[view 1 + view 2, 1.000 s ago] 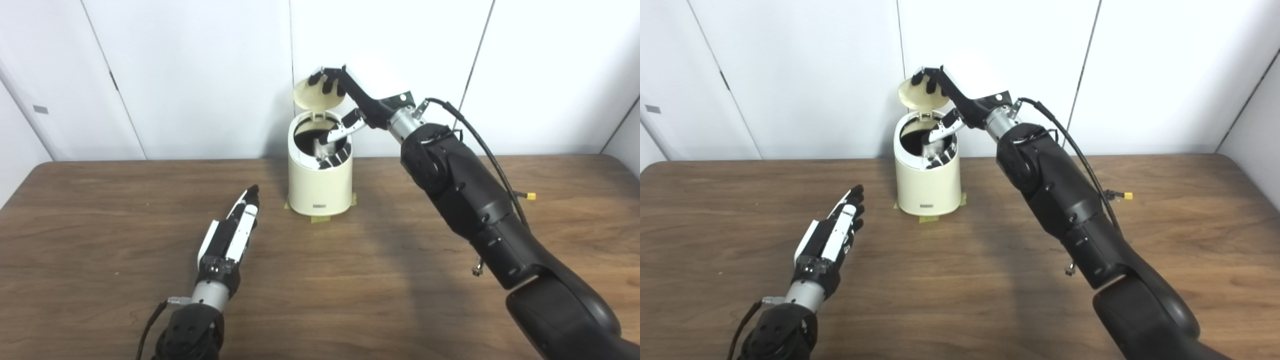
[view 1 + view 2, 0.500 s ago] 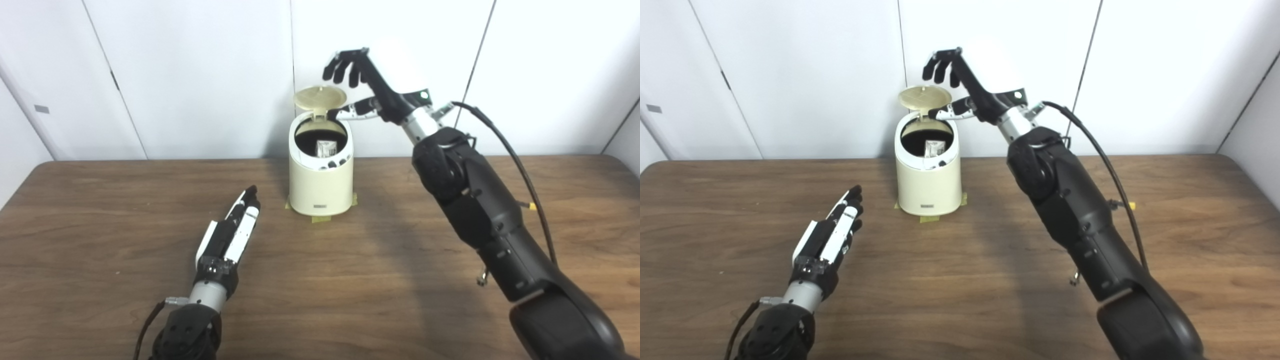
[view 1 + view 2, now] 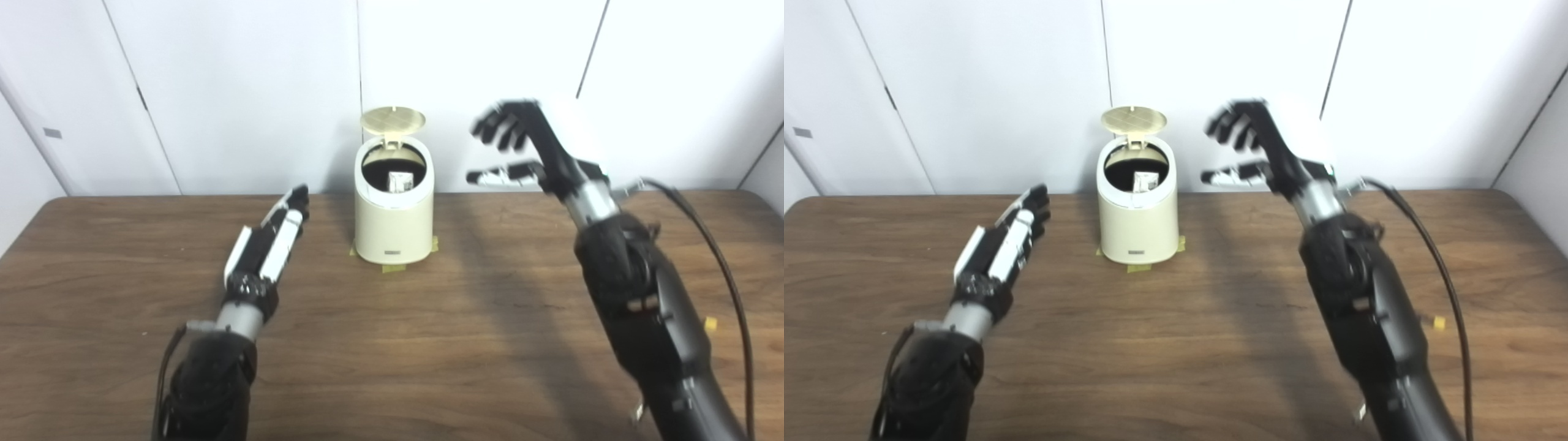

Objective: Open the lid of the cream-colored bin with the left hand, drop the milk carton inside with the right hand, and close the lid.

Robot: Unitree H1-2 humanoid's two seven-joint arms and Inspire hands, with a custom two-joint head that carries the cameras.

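Observation:
The cream-colored bin [image 3: 393,229] stands at the back middle of the table with its round lid [image 3: 392,119] tipped up and back. The milk carton [image 3: 400,181] shows inside the bin's mouth. My right hand [image 3: 517,150] is open and empty in the air to the right of the bin, blurred by motion. My left hand [image 3: 269,242] is open with fingers stretched out flat, raised over the table to the left of the bin and apart from it.
The brown wooden table [image 3: 392,343] reaches to all sides. Tape tabs [image 3: 392,268] hold the bin's base. White wall panels [image 3: 245,92] stand right behind the bin. A black cable [image 3: 729,294] hangs along my right arm.
My right hand let go of the carton in the bin and pulled up, then away to the right. My left hand rose and moved forward toward the bin. The lid stays up.

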